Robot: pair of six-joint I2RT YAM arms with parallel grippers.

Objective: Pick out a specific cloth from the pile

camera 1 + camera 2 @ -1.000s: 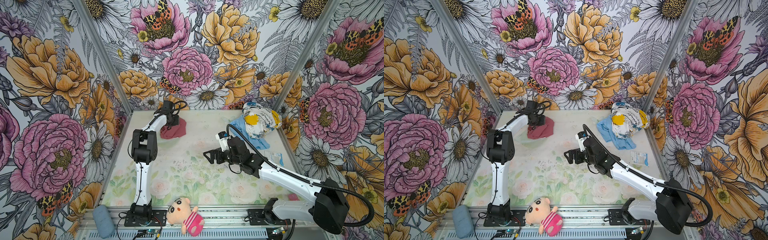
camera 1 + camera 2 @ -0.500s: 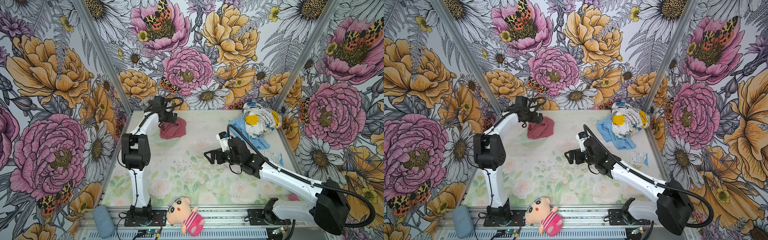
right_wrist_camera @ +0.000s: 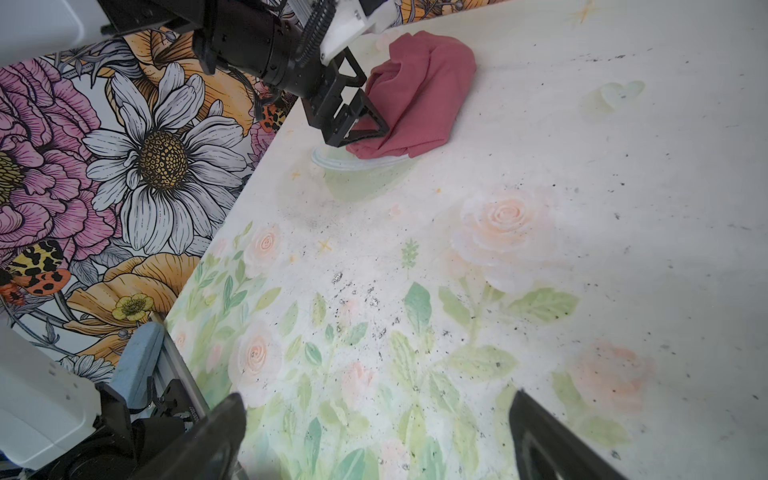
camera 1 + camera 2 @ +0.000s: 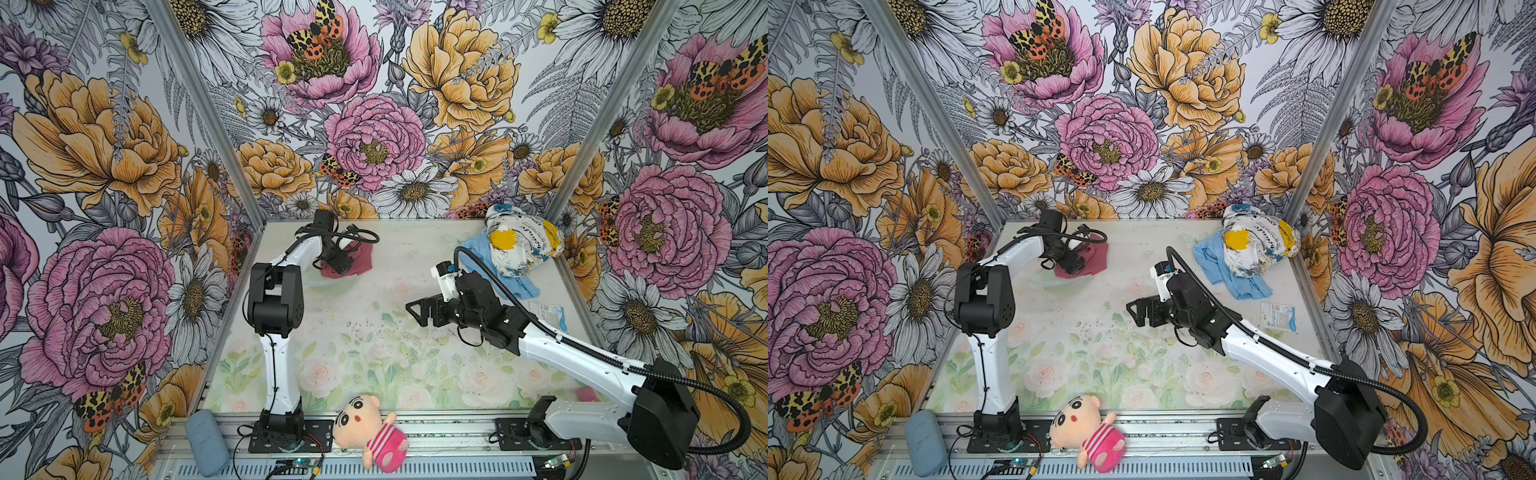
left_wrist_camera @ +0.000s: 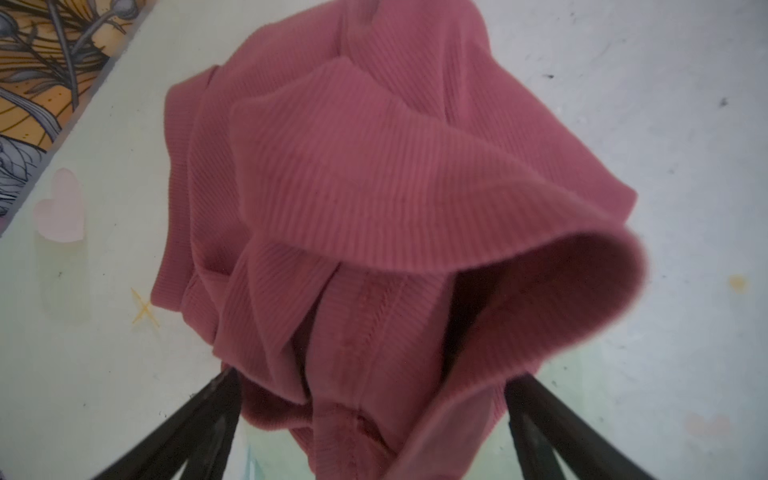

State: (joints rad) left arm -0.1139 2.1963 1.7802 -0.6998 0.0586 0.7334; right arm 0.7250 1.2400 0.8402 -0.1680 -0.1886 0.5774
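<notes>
The cloth (image 4: 360, 258) (image 4: 1096, 258), plain dusty red and crumpled, lies on the table at the far left. My left gripper (image 4: 338, 264) (image 4: 1074, 266) is open at its near edge. In the left wrist view the cloth (image 5: 374, 187) bulges loosely between the spread black fingers (image 5: 216, 399) of that gripper (image 5: 372, 378). The pile (image 4: 524, 245) (image 4: 1259, 245), white printed fabric on light blue cloth (image 4: 517, 284), sits at the far right corner. My right gripper (image 4: 419, 312) (image 4: 1138, 312) (image 3: 378, 399) hangs open and empty over the middle. Its wrist view shows the cloth (image 3: 419, 95) and the left gripper (image 3: 357, 120).
A plush doll (image 4: 370, 432) and a grey-blue pad (image 4: 205, 440) lie on the front rail. A small printed packet (image 4: 548, 312) rests near the right wall. Flowered walls close in the table (image 4: 374, 357) on three sides.
My left gripper has moved to the near edge of the red cloth, which still rests on the table. The left arm's elbow swung leftward. The right arm has not moved.
</notes>
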